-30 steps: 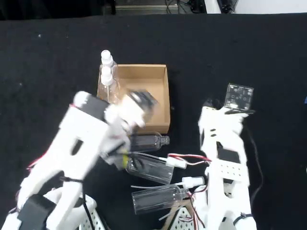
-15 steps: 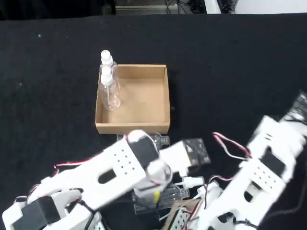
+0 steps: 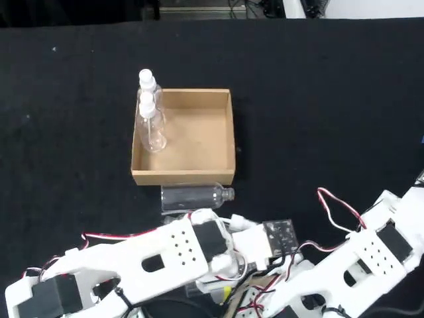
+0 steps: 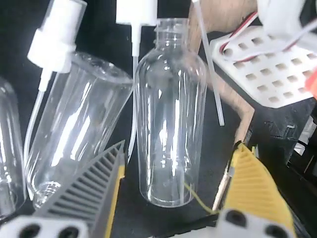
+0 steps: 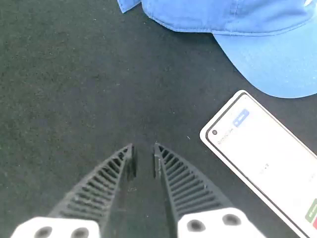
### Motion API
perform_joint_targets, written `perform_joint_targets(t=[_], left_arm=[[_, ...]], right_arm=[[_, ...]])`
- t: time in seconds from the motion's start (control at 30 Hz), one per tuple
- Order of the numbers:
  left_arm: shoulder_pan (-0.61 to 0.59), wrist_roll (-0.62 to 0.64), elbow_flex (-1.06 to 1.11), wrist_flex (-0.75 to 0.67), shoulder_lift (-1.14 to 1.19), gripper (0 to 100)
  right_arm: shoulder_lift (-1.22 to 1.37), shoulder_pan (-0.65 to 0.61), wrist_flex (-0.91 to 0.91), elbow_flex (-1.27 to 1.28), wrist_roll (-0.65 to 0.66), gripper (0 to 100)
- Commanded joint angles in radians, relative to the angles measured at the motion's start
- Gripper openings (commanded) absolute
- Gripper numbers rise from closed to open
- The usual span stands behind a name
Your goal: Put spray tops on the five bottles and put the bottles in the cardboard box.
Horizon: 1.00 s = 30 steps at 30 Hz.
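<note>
You are working at a lab-style bench: black cloth is covering the worktop (image 3: 331,86), and cables (image 3: 265,8) are trailing at 12 o'clock.

Holds the left hand (image 4: 179,147) wide open, arm stretched low across the front. Points the right hand (image 5: 143,147) downward, fingers almost touching

Two bottles (image 3: 151,129) crowd one wall inside the cardboard box (image 3: 182,177).

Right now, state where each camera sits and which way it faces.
High: fixed overhead, looking down at cardboard box, left arm, right arm.
Left wrist: on left arm, open end effector framing an uncapped bottle.
Right wrist: on right arm, shut end effector over table, phone, blue cap.
High and left wrist share the lying bottles.
</note>
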Motion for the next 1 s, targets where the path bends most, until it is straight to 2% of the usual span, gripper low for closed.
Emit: perform_joint_targets(t=[0.0, 0.2, 0.4, 0.5, 0.7, 0.83, 0.97], left_arm=[[0.010, 0.009, 0.024, -0.035, -0.005, 31], [0.012, 0.003, 0.094, -0.054, -0.005, 31], [0.005, 0.005, 0.208, -0.227, -0.005, 31], [0.005, 0.005, 0.225, -0.269, -0.005, 31], [0.007, 0.003, 0.232, -0.262, -0.006, 31], [0.005, -0.018, 0.237, -0.210, -0.006, 31], [-0.013, -0.052, 0.237, -0.203, -0.006, 21]], right_arm=[[-0.019, 0.023, 0.003, -0.068, 0.009, 5.3], [-0.019, 0.023, 0.003, -0.068, 0.006, 5.3], [-0.019, 0.023, 0.005, -0.068, 0.002, 5.3], [-0.019, 0.023, 0.003, -0.068, 0.002, 5.3], [-0.019, 0.025, 0.000, -0.068, 0.002, 5.3], [-0.019, 0.023, 0.000, -0.068, 0.002, 5.3], [-0.019, 0.023, 0.000, -0.068, 0.002, 5.3]])
